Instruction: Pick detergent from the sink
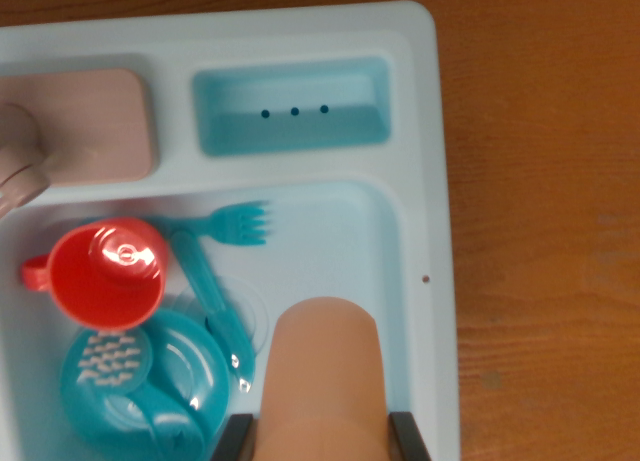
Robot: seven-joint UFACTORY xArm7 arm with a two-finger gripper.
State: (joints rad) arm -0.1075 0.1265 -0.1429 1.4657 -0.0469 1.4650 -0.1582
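While the wrist camera looks straight down, a pale blue toy sink (420, 131) fills most of the wrist view, sitting on a brown wooden table (545, 181). At six o'clock, the gripper (322, 436) shows only as two dark finger tips, one on each side of a peach-coloured detergent bottle (325, 371). The bottle is held between them, in the air above the main basin, close to the basin's wall on the wrist view's right. Both fingers (232, 439) lie right against the bottle's sides, so the tool looks closed on the bottle, though the contact itself sits at the picture's bottom edge.

At nine o'clock from the bottle, a teal plate (190, 381) lies in the basin, with a white-patterned patch on its upper-left part. A red cup (108, 273) rests at the plate's upper edge, handle pointing toward nine o'clock. A teal fork (240, 221) lies at eleven o'clock from the bottle, tines toward three o'clock, and a teal spoon (210, 301) runs diagonally between the cup and the bottle, touching the plate.

At twelve o'clock, a smaller turquoise compartment (290, 106) shows three dark dots on its far wall. At ten o'clock, a beige block (95, 126) sits on the sink's top ledge, with a blurred beige faucet (18, 161) crossing it.
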